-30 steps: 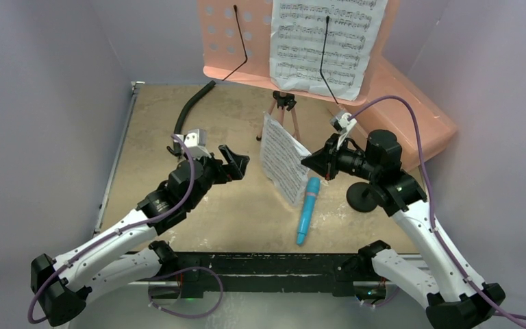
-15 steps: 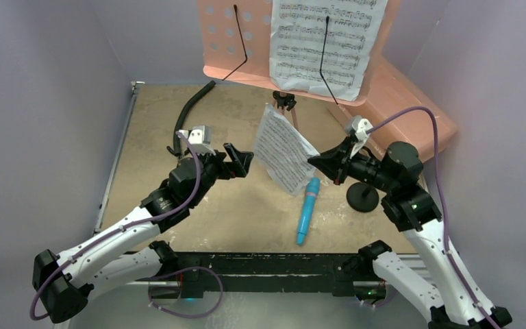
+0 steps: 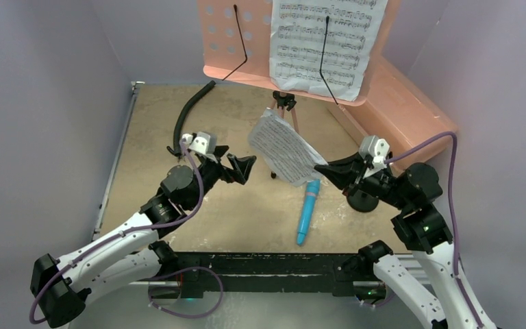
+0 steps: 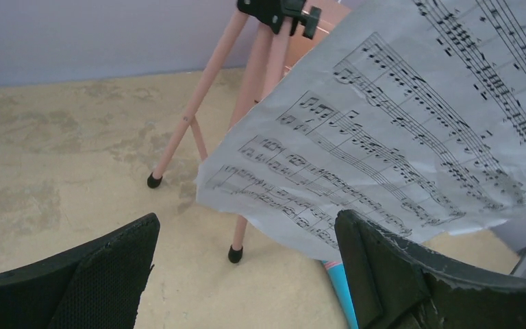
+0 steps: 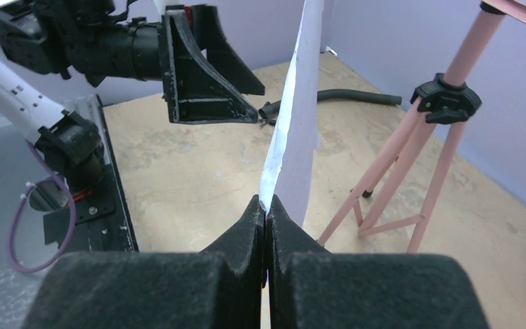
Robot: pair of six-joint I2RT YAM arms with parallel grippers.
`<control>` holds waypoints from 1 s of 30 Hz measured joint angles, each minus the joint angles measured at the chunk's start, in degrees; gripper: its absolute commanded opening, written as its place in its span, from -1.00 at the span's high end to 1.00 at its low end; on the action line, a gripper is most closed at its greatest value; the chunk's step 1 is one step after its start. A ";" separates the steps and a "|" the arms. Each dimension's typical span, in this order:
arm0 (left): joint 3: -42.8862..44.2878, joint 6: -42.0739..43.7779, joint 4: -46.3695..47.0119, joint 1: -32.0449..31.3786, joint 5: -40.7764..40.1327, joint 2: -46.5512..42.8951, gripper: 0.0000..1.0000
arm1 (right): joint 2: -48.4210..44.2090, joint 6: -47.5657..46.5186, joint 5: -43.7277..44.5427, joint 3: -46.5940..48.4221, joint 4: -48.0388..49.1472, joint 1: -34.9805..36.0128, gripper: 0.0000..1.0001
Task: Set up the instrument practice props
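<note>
**A:** What has changed since a second ago?

**B:** The right gripper [image 3: 320,166] has swung out to the right and risen. A second ago the loose page [image 3: 282,145] it carries stood almost on edge, low beside the blue toy microphone [image 3: 307,209]. Now it hangs higher and lies flatter, in front of the legs of the pink music stand [image 3: 227,48]. The left gripper [image 3: 244,168] has edged in toward the paper.

**A:** And the claws themselves?

**B:** The right one's fingers are pressed together on the loose page. Its wrist view shows the sheet edge-on, nipped at the very fingertips. The left one's jaws stand spread wide, with nothing held or touched.

**A:** Where does the sheet sit relative to them?

**B:** It rises up and to the left from the right fingertips, clear of the table, between the two grippers. In the left wrist view its printed face hangs just ahead of the open fingers. The blue toy microphone lies on the table below it, and the black mic stand [image 3: 361,201] sits just behind the right gripper. The second page [image 3: 322,44] rests on the pink music stand.
</note>
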 measured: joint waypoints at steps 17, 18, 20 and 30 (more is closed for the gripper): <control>13.49 36.00 -14.99 0.02 16.85 6.10 -0.73 | 0.13 -12.87 -5.99 0.28 -6.34 0.00 1.00; 14.25 36.87 -16.13 0.04 18.56 6.69 -0.70 | 0.13 -13.31 -6.03 0.28 -6.58 0.00 1.00; 15.32 37.81 -17.64 0.04 22.05 7.78 -0.65 | 0.17 -13.90 -6.08 0.39 -6.88 0.00 1.00; 17.57 38.27 -20.87 0.04 34.34 10.47 -0.21 | 1.38 -14.80 -6.21 0.50 -6.97 0.00 1.00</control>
